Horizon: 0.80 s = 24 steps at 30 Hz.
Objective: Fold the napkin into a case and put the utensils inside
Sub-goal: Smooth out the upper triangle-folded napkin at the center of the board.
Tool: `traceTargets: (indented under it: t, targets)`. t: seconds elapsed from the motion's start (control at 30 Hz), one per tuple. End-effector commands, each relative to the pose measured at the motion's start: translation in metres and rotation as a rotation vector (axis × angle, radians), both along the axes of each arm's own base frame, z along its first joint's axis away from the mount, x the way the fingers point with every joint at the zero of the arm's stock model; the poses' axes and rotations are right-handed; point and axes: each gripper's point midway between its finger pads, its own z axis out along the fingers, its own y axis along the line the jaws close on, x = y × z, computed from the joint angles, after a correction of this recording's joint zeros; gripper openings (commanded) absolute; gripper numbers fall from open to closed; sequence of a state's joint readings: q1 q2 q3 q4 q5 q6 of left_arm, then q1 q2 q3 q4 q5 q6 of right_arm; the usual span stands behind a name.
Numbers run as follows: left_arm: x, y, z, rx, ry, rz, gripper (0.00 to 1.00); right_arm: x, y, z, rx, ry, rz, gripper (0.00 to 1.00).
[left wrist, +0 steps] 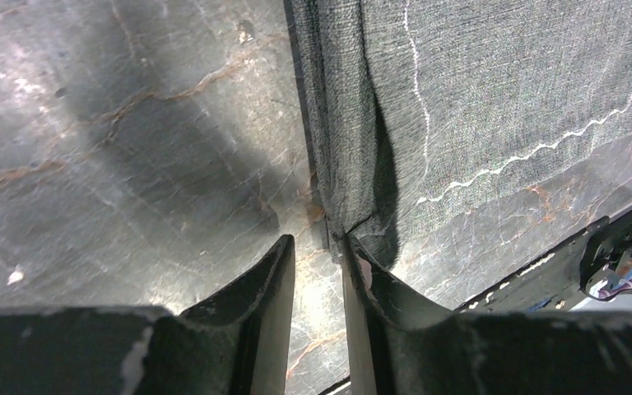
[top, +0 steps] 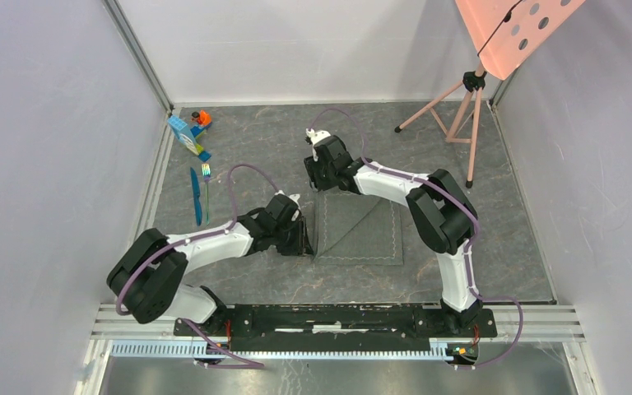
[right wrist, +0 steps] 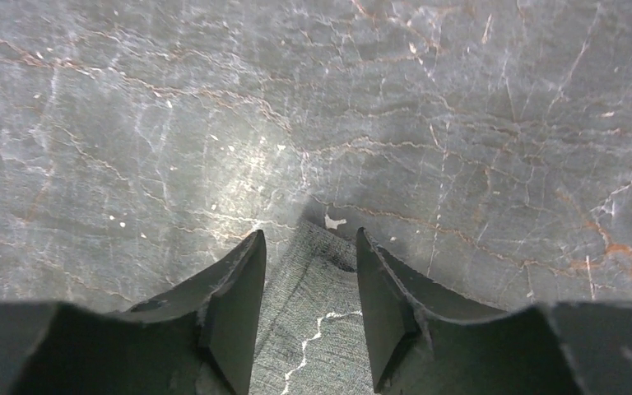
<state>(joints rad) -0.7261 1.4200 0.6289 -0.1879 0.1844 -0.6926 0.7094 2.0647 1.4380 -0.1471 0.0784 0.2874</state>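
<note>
Folding is the step in hand, by my reading: napkin (top: 362, 234) lies flat in the middle of the table (top: 461, 247) with a diagonal crease across it, not yet a narrow case.

Left claw (top: 304, 240) is low at the near-left corner. Its wrist view shows the jaws a narrow slit apart with bare stone between them. The cloth edge is puckered right at the tips, nothing pinched.

Right claw (top: 322, 174) is at the far-left corner, jaws moderately apart, with the corner lying between them (straddled, not gripped).

Knife (top: 196, 196) and fork (top: 206, 183) lie side by side, well left of the cloth.

To do it well: close both claws on that same left edge and catch every layer. Lift only slightly, keep the edge taut between the claws, carry it rightward, and lay it parallel to the stitching (left wrist: 415, 99).

Risk: the left claw may nip only the pucker.
</note>
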Motion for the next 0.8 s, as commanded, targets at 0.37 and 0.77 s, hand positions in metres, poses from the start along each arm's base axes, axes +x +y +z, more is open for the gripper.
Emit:
traceTargets:
  t: [0.37,0.77]
  targets:
    - [0.009,-0.034,0.088,-0.210,-0.084,-0.047,0.50,-0.016,-0.080,0.068,0.279,0.025,-0.001,0.62]
    - [0.028,-0.083,0.060,-0.292,0.033,-0.111,0.33,-0.034,-0.118,0.043,0.605,0.113,0.047,0.70]
